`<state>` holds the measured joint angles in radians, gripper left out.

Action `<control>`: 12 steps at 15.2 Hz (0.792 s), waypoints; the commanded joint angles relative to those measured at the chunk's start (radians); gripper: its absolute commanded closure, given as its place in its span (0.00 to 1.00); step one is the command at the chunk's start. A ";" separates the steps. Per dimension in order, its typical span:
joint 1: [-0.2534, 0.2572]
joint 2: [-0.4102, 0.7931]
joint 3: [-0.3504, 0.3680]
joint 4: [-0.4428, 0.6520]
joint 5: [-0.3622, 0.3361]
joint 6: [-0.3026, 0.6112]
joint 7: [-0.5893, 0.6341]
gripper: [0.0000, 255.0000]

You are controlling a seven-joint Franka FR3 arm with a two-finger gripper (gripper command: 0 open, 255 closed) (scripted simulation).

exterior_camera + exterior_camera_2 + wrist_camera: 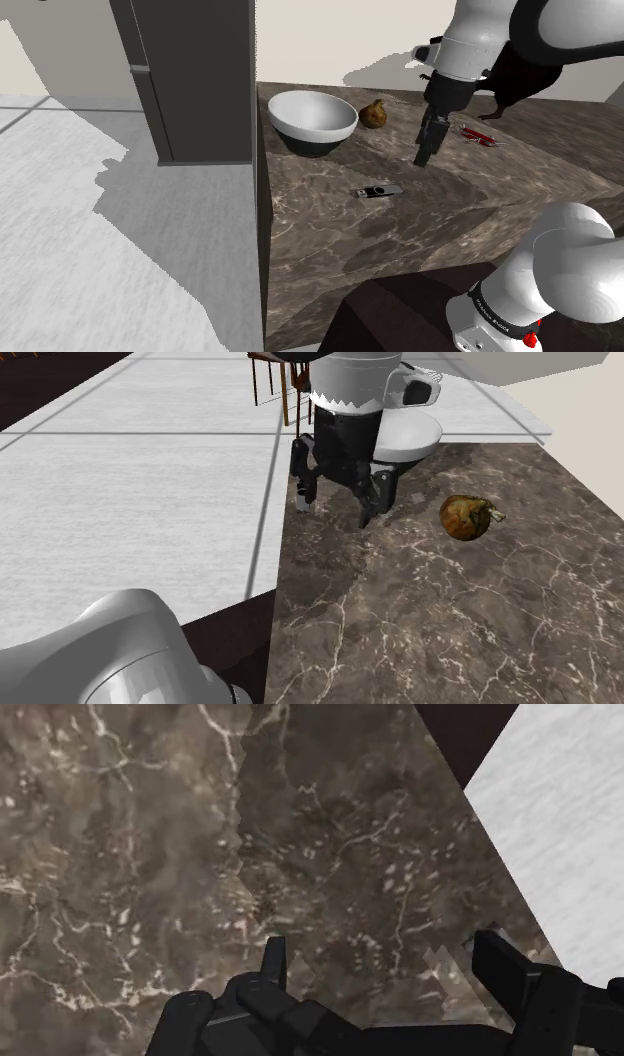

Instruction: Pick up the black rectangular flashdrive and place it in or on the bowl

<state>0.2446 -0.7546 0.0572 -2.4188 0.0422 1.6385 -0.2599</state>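
Bowl point(312, 120) at the shoulder view's left of the tabletop point(330, 240), white inside, dark outside, nothing in it yet. To its right and nearer the stand point(400, 312), black flashdrive point(378, 190) flat on the marble, untouched: leaves grasp, lift and placing all to do. Further right, pincer point(424, 158) released and empty, fingers down under the bent arm point(478, 40), over the tabletop and apart from the flashdrive.
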 commanded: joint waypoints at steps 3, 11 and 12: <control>0.112 -0.004 0.041 -0.002 0.035 0.022 -0.126 0.00; 0.157 -0.018 0.060 -0.092 0.052 0.108 -0.176 0.00; 0.158 -0.018 0.061 -0.106 0.053 0.121 -0.176 0.00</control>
<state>0.4016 -0.7734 0.1161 -2.5059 0.0939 1.7399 -0.4354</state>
